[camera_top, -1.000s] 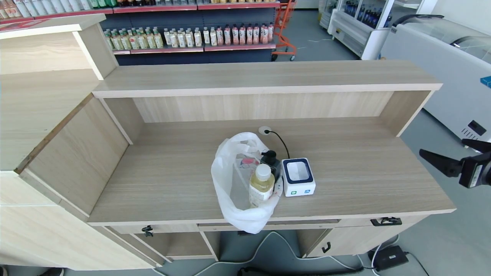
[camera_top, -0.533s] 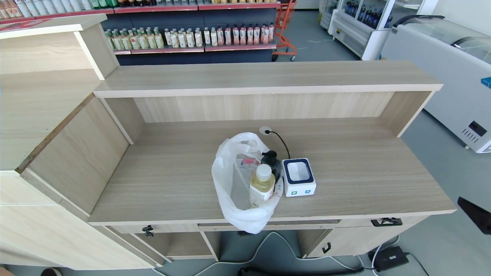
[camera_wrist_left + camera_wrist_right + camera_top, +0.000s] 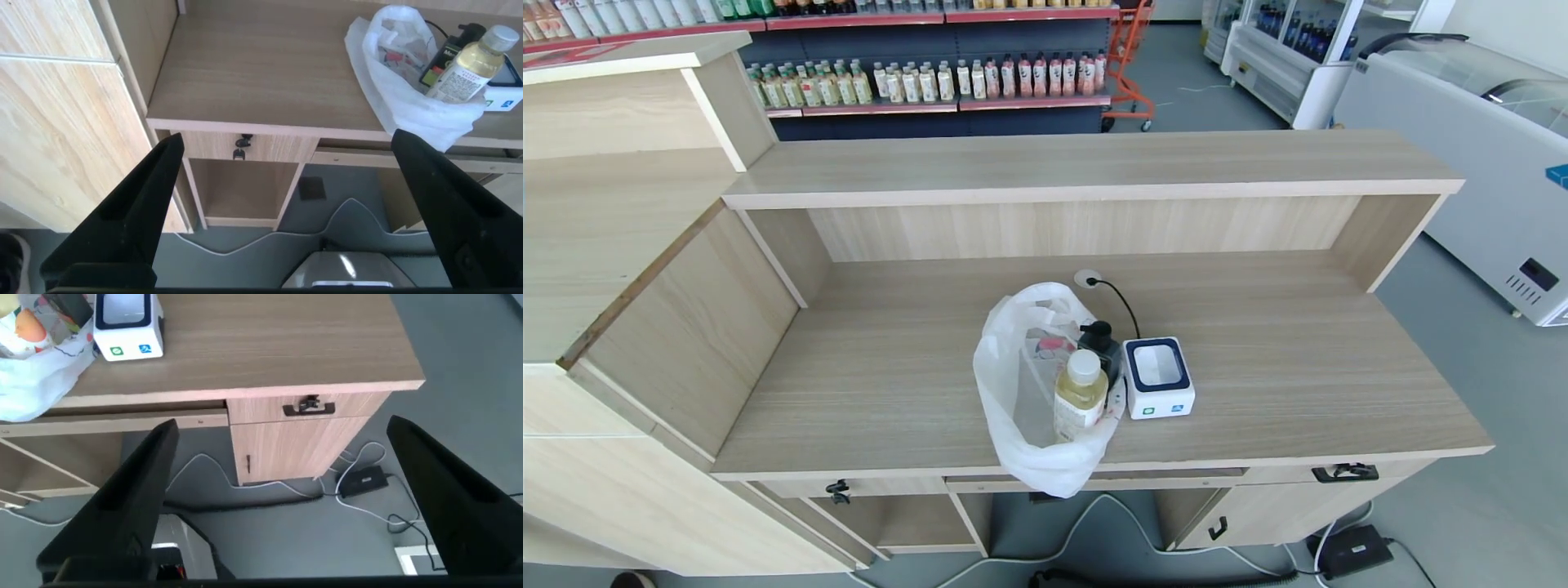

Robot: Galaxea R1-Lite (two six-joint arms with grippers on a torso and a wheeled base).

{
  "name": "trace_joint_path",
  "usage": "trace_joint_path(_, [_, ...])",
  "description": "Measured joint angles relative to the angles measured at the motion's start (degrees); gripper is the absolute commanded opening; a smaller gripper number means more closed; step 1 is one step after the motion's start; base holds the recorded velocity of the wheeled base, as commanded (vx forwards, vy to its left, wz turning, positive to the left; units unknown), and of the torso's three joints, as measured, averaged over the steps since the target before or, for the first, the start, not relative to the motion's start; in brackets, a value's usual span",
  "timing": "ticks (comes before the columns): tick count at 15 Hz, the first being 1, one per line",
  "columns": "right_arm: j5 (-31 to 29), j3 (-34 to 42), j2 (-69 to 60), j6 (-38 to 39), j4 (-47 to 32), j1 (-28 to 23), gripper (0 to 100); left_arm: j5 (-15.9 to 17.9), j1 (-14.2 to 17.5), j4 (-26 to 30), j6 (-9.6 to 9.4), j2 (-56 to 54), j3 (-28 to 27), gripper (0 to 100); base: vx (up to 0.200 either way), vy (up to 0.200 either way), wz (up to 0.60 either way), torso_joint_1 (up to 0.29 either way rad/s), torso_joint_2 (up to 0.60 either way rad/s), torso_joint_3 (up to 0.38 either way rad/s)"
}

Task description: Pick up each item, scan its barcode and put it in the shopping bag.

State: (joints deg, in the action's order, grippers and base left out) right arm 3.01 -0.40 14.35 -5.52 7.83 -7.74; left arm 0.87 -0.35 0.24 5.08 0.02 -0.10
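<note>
The right claw point(image 3: 280, 423) has moved away from the bench's right end, well to the right of the scanner, and now hangs well above the bench top's height in front of the bench with its two black fingers spread wide, gripping nothing. The left claw point(image 3: 286, 137) is likewise held high in front, well to the scanner's left, also spread wide and empty.

The long, light wood-grain bench point(image 3: 1298, 367) carries the white box-shaped scanner with a dark blue rim point(image 3: 1157, 376) near its front middle. The thin white plastic shopping bag point(image 3: 1005, 400) slumps against the scanner's left side, its bottom drooping over the front edge. A pale yellow drink bottle with a white cap point(image 3: 1081, 396) stands upright in the bag's mouth, just beside the scanner. Behind it a dark pump-top bottle point(image 3: 1098, 339) stands, and a red-and-white packet point(image 3: 1049, 345) lies deeper inside.

Every item to be seen is already bagged, so the task looks finished or nearly so; whether each was scanned cannot be told.

A black cable point(image 3: 1123, 306) runs from behind the scanner to a round port in the bench top. Beyond the scanner stand shop shelves of bottled drinks point(image 3: 931, 77), an orange cart point(image 3: 1131, 57) and, to the right, white chest freezers point(image 3: 1478, 139) on a grey floor.
</note>
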Motion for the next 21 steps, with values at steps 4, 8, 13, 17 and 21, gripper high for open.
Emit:
trace_joint_path(4, [-1.8, 0.4, -7.8, 0.7, -4.0, 4.2, 100, 0.0, 0.0, 0.0, 0.00, 0.0, 0.0, 100, 0.000, 0.000, 0.00, 0.000, 0.00, 0.000])
trace_joint_path(8, [-1.2, 0.4, -12.8, 0.7, -4.3, 7.3, 100, 0.0, 0.0, 0.0, 0.00, 0.0, 0.0, 100, 0.000, 0.000, 0.00, 0.000, 0.00, 0.000])
trace_joint_path(13, [-1.2, 0.4, -14.5, 2.0, -5.1, 7.6, 100, 0.0, 0.0, 0.0, 0.00, 0.0, 0.0, 100, 0.000, 0.000, 0.00, 0.000, 0.00, 0.000])
trace_joint_path(17, [-2.4, 0.4, -14.6, 3.7, -7.5, 7.6, 100, 0.0, 0.0, 0.0, 0.00, 0.0, 0.0, 100, 0.000, 0.000, 0.00, 0.000, 0.00, 0.000])
trace_joint_path(21, [-2.4, 0.4, -14.6, 3.7, -7.5, 7.6, 100, 0.0, 0.0, 0.0, -0.02, 0.0, 0.0, 100, 0.000, 0.000, 0.00, 0.000, 0.00, 0.000])
